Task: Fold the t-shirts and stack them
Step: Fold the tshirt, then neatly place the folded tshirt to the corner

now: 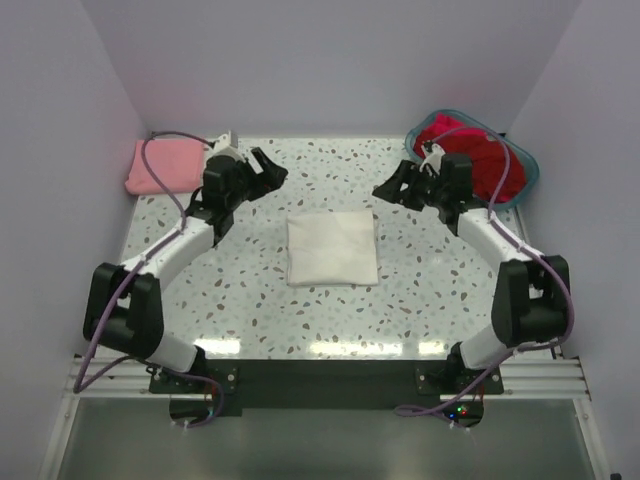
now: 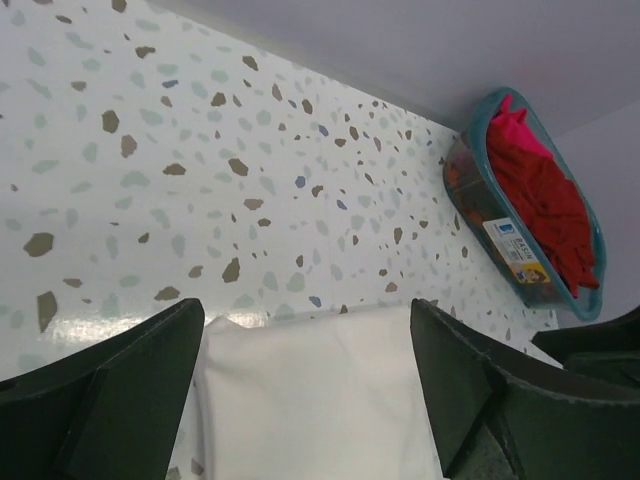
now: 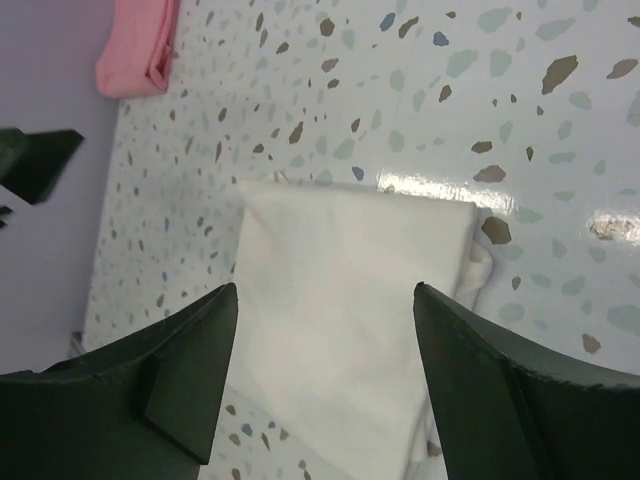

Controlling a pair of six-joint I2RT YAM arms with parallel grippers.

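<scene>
A white t-shirt (image 1: 332,247), folded into a neat square, lies flat at the table's middle; it also shows in the left wrist view (image 2: 315,400) and the right wrist view (image 3: 345,340). A folded pink t-shirt (image 1: 162,165) lies at the far left corner, also in the right wrist view (image 3: 138,48). Red t-shirts (image 1: 470,155) fill the teal basket (image 1: 527,165) at the far right, seen too in the left wrist view (image 2: 545,205). My left gripper (image 1: 268,170) is open and empty, raised left of the white shirt. My right gripper (image 1: 390,188) is open and empty, raised to its right.
The speckled table (image 1: 240,300) is enclosed by pale walls on the left, back and right. The basket stands against the right wall. The arm bases stand at the near edge.
</scene>
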